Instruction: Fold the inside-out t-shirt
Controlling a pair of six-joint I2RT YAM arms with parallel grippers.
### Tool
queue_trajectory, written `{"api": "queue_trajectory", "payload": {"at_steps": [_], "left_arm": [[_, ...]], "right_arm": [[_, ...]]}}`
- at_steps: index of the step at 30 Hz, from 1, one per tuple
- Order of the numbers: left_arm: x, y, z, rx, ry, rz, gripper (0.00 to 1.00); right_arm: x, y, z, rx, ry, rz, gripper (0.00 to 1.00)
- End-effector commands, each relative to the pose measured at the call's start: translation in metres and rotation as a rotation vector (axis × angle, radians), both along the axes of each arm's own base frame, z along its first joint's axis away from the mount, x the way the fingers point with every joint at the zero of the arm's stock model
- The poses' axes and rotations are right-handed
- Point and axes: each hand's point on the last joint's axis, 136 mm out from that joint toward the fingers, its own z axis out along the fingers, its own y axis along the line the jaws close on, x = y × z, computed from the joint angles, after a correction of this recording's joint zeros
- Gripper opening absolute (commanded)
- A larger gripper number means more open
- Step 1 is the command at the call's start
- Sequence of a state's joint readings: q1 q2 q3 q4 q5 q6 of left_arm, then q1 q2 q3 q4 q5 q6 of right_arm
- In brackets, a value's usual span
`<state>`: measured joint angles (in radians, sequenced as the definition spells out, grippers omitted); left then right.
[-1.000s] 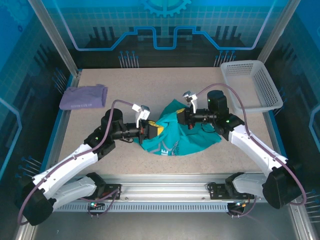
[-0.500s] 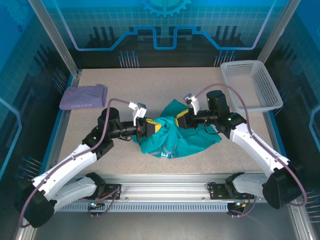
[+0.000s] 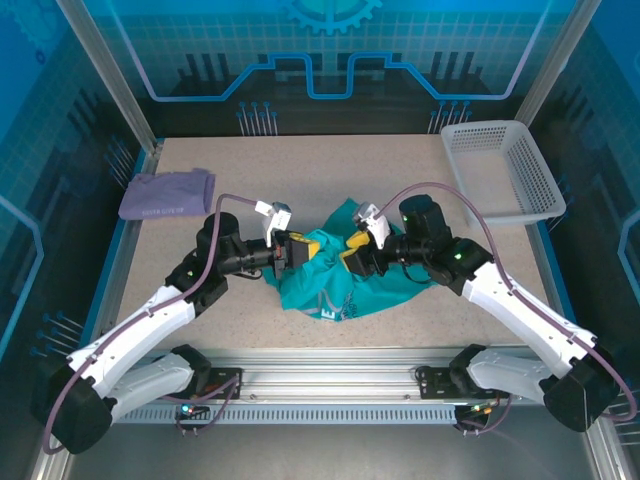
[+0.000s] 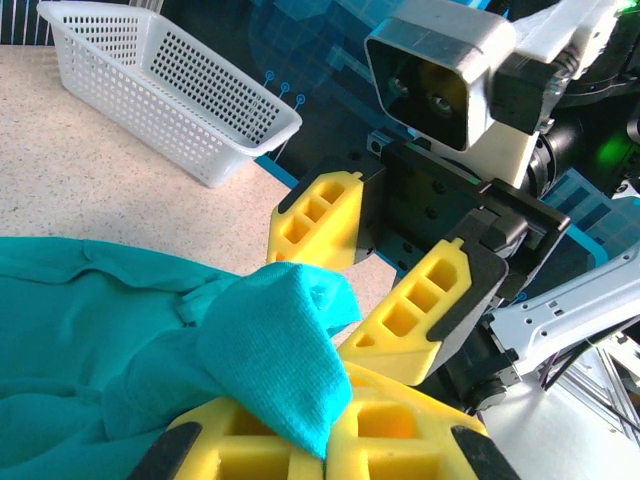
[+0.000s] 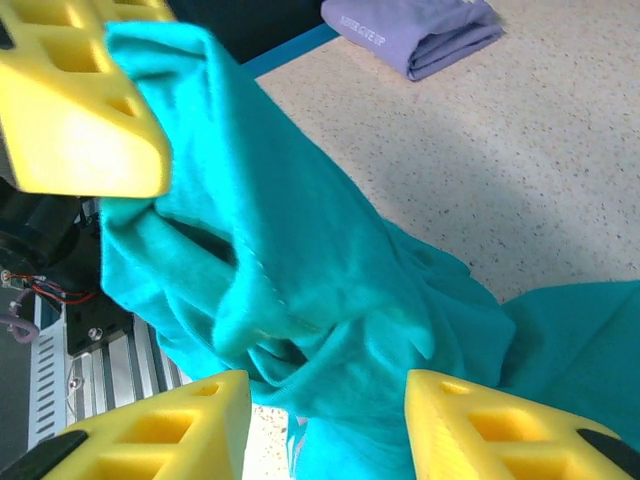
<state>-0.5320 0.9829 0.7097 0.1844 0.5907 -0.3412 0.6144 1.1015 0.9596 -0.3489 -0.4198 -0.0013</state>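
a teal-green t-shirt [image 3: 350,288] lies bunched in a loose heap on the speckled table [image 3: 300,165], near the middle and a little toward the near edge. one peak of the cloth is lifted off the heap between the two arms.

the left gripper [image 3: 300,248] reaches in from the left and is clamped on that raised peak. in the left wrist view its yellow fingers [image 4: 400,430] sit pressed together at the bottom edge, with a fold of the t-shirt [image 4: 270,350] pinched between them and standing up.

the right gripper [image 3: 352,255] faces it from the right, very near. its jaws stand apart: the left wrist view shows the right gripper [image 4: 375,270] with daylight between the two yellow fingers, just beyond the pinched fold. in the right wrist view the right gripper [image 5: 328,410] is spread wide, and the t-shirt [image 5: 300,280] hangs down above the gap, held up at the top left by the left gripper [image 5: 70,110].

a folded lavender garment [image 3: 165,193] rests at the table's far left. a white mesh basket [image 3: 505,165] sits at the far right corner.
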Motion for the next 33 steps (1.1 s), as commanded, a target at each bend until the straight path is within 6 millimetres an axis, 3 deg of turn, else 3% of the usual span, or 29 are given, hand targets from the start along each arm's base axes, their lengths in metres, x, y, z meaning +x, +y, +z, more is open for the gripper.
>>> {"api": "queue_trajectory", "payload": {"at_steps": [1, 8, 9, 13, 15, 18, 21, 27, 33], "left_arm": [[0.004, 0.002, 0.009, -0.011, -0.003, 0.017, 0.00], [0.004, 0.002, 0.007, -0.010, 0.003, 0.018, 0.00], [0.004, 0.002, 0.008, -0.011, 0.002, 0.017, 0.00], [0.008, 0.006, 0.004, -0.013, 0.028, 0.047, 0.00], [0.014, 0.013, 0.000, -0.027, 0.061, 0.080, 0.00], [0.023, 0.026, -0.003, -0.086, 0.111, 0.119, 0.02], [0.026, 0.034, -0.006, -0.106, 0.130, 0.141, 0.12], [0.026, 0.047, -0.019, -0.031, 0.133, 0.216, 0.32], [0.031, 0.078, -0.030, 0.136, 0.123, 0.415, 0.48]], "right_arm": [[0.000, 0.009, 0.020, 0.052, -0.063, 0.037, 0.46], [0.013, 0.019, 0.033, 0.116, -0.063, 0.010, 0.45], [0.016, 0.019, 0.033, 0.114, -0.061, -0.003, 0.40], [0.015, 0.017, 0.038, 0.125, -0.061, 0.004, 0.07], [0.009, 0.015, 0.043, 0.152, -0.045, 0.037, 0.00], [-0.002, 0.017, 0.051, 0.218, 0.021, 0.126, 0.00], [-0.010, 0.025, 0.053, 0.261, 0.072, 0.195, 0.00], [-0.002, 0.033, 0.054, 0.304, 0.099, 0.196, 0.00], [0.009, 0.038, 0.050, 0.308, 0.128, 0.167, 0.00]]}}
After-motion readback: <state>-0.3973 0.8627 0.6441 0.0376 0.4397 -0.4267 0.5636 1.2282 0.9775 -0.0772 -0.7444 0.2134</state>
